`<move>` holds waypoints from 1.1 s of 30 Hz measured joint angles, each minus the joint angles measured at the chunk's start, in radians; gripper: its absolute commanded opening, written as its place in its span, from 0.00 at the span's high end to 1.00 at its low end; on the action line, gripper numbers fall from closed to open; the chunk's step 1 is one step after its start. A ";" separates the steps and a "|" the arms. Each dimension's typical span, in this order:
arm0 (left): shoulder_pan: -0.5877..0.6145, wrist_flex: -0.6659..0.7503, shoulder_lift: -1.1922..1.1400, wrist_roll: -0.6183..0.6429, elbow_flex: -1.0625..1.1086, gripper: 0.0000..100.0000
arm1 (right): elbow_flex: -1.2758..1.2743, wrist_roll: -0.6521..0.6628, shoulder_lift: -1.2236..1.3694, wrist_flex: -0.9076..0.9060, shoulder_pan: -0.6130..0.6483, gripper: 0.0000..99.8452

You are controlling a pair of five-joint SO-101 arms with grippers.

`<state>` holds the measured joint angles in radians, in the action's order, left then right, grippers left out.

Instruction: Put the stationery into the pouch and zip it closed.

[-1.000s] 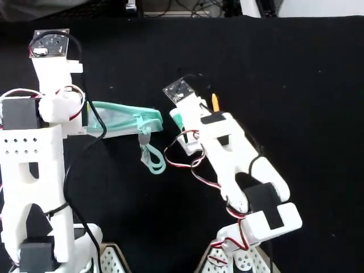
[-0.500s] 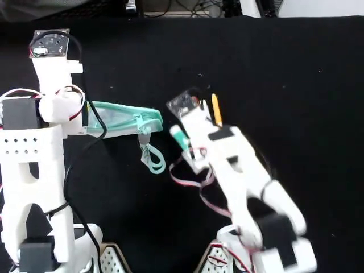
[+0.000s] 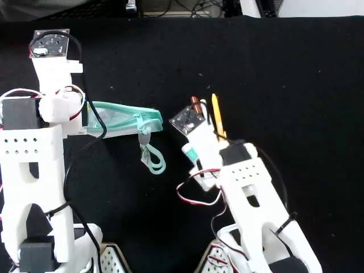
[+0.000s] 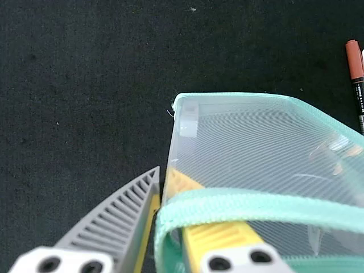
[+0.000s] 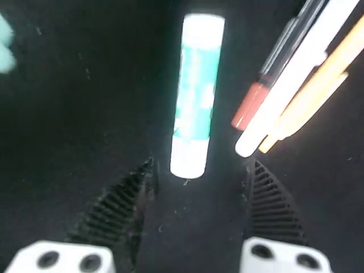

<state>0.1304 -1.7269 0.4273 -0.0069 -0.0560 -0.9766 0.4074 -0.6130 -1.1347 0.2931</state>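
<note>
- The left gripper (image 4: 163, 182) has its fingers clenched on one end of the translucent ribbed-plastic pouch with mint woven zip edging (image 3: 122, 118). The pouch is held up above the black cloth table (image 3: 296, 68), and its zip-pull end points towards the right arm.
- A mint cord loop (image 3: 152, 159) trails from the pull.
- The right gripper (image 5: 202, 168) has its fingers spread and empty, lined up on the smooth white-and-teal cylindrical glue stick (image 5: 196, 96) lying just ahead.
- To grasp it well, the fingers should probably go further along to bracket the stick's middle, closing squarely because the round body could roll.
- A brown-capped marker (image 5: 250, 111), a white pen (image 5: 296, 62) and an orange pen (image 5: 318, 79) lie bunched just beside it. They are slim and slick, so the nearer finger should avoid snagging them.
</note>
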 measured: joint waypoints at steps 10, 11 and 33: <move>0.002 0.000 0.000 0.002 0.000 0.97 | 0.055 -0.074 0.199 0.192 0.120 0.78; 0.003 0.000 -0.002 0.002 0.000 0.97 | 0.074 -0.075 0.239 0.212 0.117 0.78; 0.006 0.000 -0.002 0.003 0.000 0.97 | 0.342 -0.074 0.694 0.253 0.098 0.94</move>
<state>0.1366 -1.7269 0.4258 -0.0038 -0.0560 -0.6345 0.3337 0.0806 -0.8815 0.3913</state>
